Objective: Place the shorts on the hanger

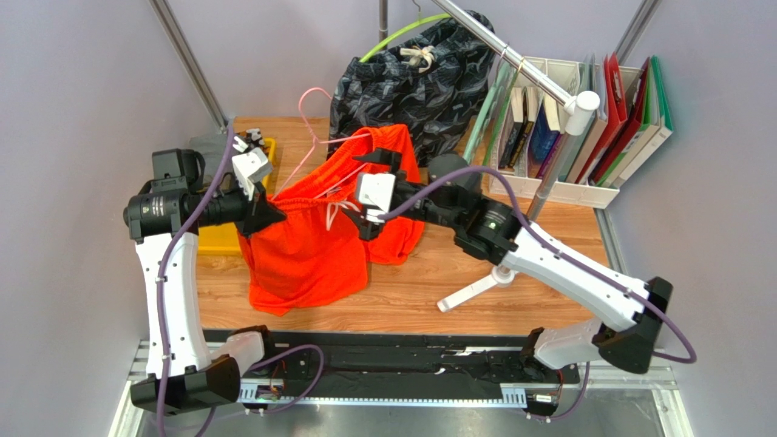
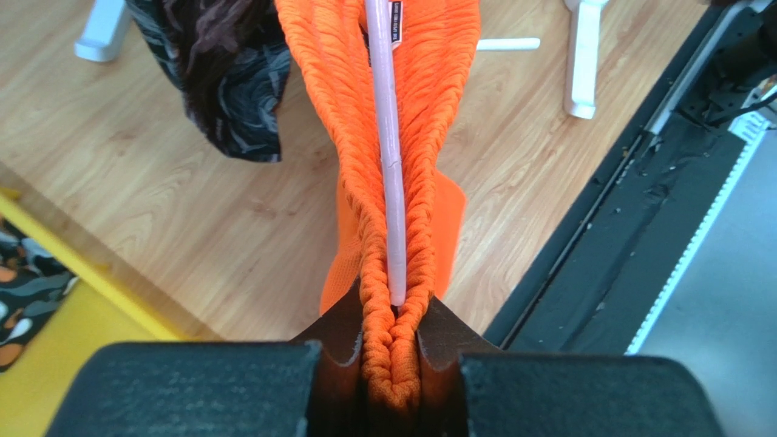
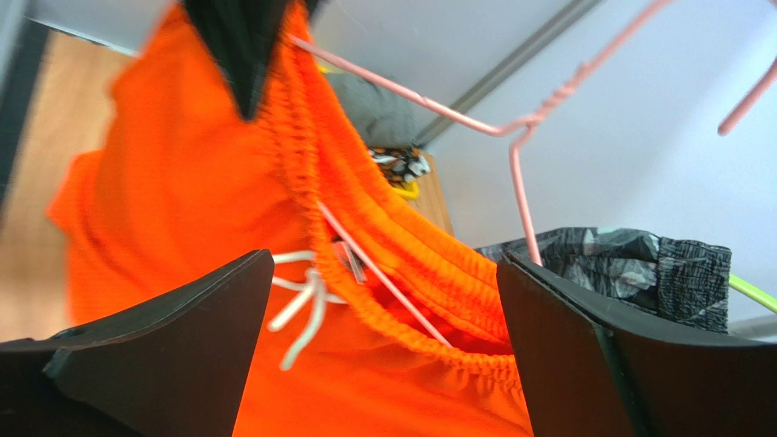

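Shorts [image 1: 315, 246] at centre overhead, held up over the table [image 1: 456, 300], waistband strung along the pink hanger [image 1: 315, 114], hook toward 12 o'clock. Left gripper [image 1: 264, 214] at 9 o'clock of the fabric, right gripper [image 1: 369, 196] at 1 o'clock.

Left wrist view: jaws pressed together on bunched waistband and hanger wire, both running off toward 12 o'clock.

Right wrist view: jaws spread wide, gripping nothing; waistband, white drawstring [image 3: 305, 305] and hanger wire beyond them.

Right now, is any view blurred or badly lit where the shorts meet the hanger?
Top view: even light, sharp, shorts clear. Left wrist view: crisp on the hanger and the fabric around it, left gripper dark at the bottom. Right wrist view: shorts slightly soft, right gripper dark against a bright wall.
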You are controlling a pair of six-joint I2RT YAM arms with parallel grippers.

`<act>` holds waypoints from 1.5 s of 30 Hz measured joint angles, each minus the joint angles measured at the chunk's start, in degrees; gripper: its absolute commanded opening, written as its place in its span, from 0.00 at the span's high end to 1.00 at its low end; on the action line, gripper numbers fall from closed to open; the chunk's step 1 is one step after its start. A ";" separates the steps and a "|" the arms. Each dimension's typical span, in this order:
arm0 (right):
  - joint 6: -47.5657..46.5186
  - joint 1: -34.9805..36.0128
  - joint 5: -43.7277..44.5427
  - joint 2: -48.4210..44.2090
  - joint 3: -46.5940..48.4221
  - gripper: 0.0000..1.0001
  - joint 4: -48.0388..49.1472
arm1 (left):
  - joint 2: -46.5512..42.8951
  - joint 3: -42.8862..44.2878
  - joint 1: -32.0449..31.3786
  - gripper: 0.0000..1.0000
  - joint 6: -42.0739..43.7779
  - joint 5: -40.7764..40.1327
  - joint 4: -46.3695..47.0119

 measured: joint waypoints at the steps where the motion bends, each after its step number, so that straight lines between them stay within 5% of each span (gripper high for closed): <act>1: 0.59 0.33 -1.33 -1.68 -0.83 0.00 -0.42 | 0.55 0.42 -1.22 1.00 -1.62 -0.20 0.22; 6: 1.88 4.15 -6.62 -9.97 -5.18 0.00 -3.76 | 4.50 4.61 -10.60 1.00 -8.33 -5.73 1.86; 19: 3.50 12.09 -8.00 -15.85 -10.32 0.00 -14.47 | 30.45 39.26 -27.32 1.00 -23.12 -17.77 6.40; 29: 5.46 12.09 -6.08 -18.67 -11.28 0.00 -15.43 | 44.61 55.98 -33.90 1.00 -27.56 -23.15 10.67; 45: 6.95 12.20 -2.75 -20.81 -13.92 0.00 -16.46 | 56.33 66.01 -37.13 1.00 -29.99 -28.89 18.03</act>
